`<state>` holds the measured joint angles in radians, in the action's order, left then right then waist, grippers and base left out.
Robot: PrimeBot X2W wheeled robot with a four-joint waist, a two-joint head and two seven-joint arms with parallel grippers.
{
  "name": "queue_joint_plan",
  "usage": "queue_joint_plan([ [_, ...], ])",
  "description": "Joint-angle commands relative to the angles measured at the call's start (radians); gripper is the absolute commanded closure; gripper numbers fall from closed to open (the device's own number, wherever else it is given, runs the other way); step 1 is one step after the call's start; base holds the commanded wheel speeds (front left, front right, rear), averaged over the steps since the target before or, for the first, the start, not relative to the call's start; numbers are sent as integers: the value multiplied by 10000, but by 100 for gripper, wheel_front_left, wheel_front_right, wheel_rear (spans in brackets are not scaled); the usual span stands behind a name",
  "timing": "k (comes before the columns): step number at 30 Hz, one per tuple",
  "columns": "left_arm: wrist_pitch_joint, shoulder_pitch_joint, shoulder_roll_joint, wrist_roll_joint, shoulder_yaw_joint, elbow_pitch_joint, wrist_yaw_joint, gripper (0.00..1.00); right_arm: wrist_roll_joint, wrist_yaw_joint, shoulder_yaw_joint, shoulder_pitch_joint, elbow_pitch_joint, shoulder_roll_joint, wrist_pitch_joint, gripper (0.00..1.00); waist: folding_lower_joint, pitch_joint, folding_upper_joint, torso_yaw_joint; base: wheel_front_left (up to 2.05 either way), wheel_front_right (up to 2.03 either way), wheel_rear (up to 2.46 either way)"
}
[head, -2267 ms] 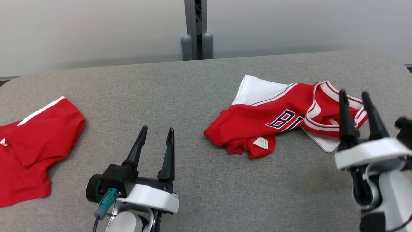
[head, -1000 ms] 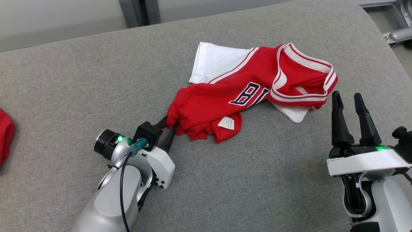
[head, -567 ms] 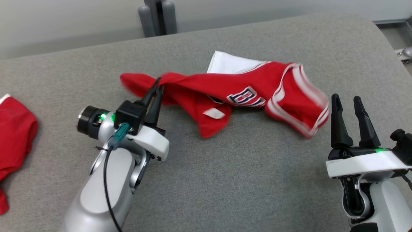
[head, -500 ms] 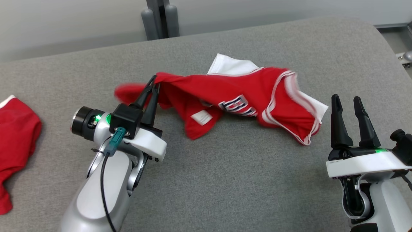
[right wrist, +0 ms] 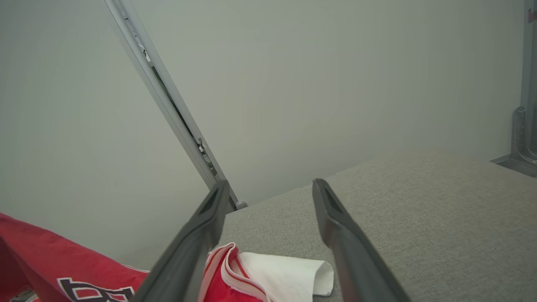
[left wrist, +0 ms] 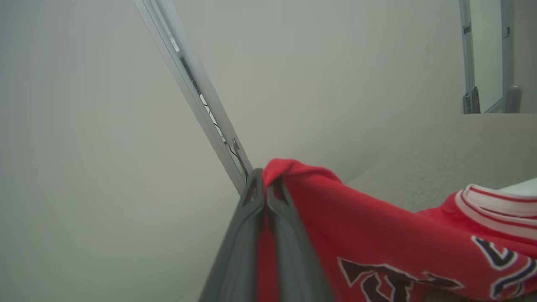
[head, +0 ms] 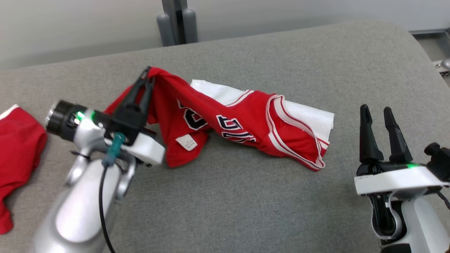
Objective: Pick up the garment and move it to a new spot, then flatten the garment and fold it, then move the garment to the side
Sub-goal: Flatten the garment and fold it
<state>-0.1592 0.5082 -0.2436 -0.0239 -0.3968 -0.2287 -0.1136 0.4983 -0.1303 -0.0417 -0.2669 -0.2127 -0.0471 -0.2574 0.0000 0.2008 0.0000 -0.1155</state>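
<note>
The left gripper (left wrist: 264, 180) is pinching a raised corner of the red-and-white lettered jersey (head: 246, 123), whose rest the head view is showing lying on the grey fabric table (head: 246, 196) near the right gripper (head: 375, 109), fingers spread.

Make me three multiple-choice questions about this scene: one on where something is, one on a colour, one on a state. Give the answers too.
1. Where does the other red garment lie in the head view?
A. on the floor
B. at the table's left edge
C. hung on the wall post

2. What colour is the jersey's lettering?
A. yellow
B. green
C. dark navy, edged white

3. What is the left claw doing?
A. shut on the jersey
B. open above it
C. resting shut on bare table

Answers:
1 B: it lies on the grey surface at that view's left border.
2 C: the letters read dark with white outlines on the red cloth.
3 A: the left wrist view shows red cloth pinched between its closed fingers.
</note>
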Motion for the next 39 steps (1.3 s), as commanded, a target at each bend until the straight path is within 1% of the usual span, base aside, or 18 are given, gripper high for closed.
queue_joint_plan([
  [1, 327, 373, -190, 86, 27, -129, 120, 100, 88, -11, -75, -204, 26, -65, -89, 0, 0, 281, 0, -188, 0, 0, 0],
  [4, 1221, 1095, -567, 191, -79, -709, 637, 100, 222, -9, -300, -424, 47, -69, -87, 0, 0, 713, 0, -488, 0, 0, 0],
  [8, 2024, 2192, -980, 365, -284, -1756, 1315, 100, 451, -9, -540, -773, 124, -74, -95, 0, 0, 1225, 0, -931, 0, 0, 0],
  [11, 2267, 2921, -1108, 383, -315, -2648, 1578, 100, 627, -9, -675, -925, 217, -71, -95, 0, 0, 1524, 0, -1194, 0, 0, 0],
  [12, 2294, 3123, -1119, 398, -327, -2957, 1615, 74, 677, -11, -721, -967, 239, -68, -96, 0, 0, 1604, 0, -1261, 0, 0, 0],
  [13, 2299, 3342, -1143, 445, -341, -3274, 1645, 19, 722, -11, -771, -991, 263, -65, -96, 0, 0, 1675, 0, -1316, 0, 0, 0],
  [14, 2286, 3529, -1135, 452, -342, -3580, 1614, 0, 757, -11, -819, -991, 276, -62, -97, 0, 0, 1742, 0, -1370, 0, 0, 0],
  [17, 2233, 3914, -1055, 498, -372, -4546, 1512, 0, 823, -9, -854, -1013, 276, -68, -98, 0, 0, 1838, 0, -1417, 0, 0, 0],
  [20, 1859, 4255, -942, 395, -288, -5148, 1318, 0, 819, -11, -923, -1015, 273, -65, -98, 0, 0, 1832, 0, -1368, 0, 0, 0],
  [23, 1303, 4328, -737, 304, -251, -5499, 1099, 0, 714, -9, -882, -955, 263, -66, -99, 0, 0, 1688, 0, -1171, 0, 0, 0],
  [27, 433, 4107, -448, -6, -55, -5619, 770, 0, 512, -9, -745, -816, 227, -75, -99, 0, 0, 1322, 0, -804, 0, 0, 0],
  [30, -285, 3743, -151, -358, 189, -5437, 496, 0, 298, -11, -603, -683, 240, -68, -99, 0, 0, 949, 0, -440, 0, 0, 0],
  [31, -285, 3743, -151, -358, 189, -5437, 496, 0, 298, -11, -603, -683, 240, -68, -99, 0, 0, 949, 0, -440, 0, 0, 0],
  [34, -797, 3195, 198, -824, 478, -4938, 317, 0, 55, -9, -452, -559, 272, -74, -99, 0, 0, 541, 0, -60, 0, 0, 0],
  [39, -1055, 1718, 618, -1388, 831, -3336, 27, 0, -533, -9, -150, -325, 447, -69, -100, 0, 0, 8, 0, 580, 0, 0, 0],
])
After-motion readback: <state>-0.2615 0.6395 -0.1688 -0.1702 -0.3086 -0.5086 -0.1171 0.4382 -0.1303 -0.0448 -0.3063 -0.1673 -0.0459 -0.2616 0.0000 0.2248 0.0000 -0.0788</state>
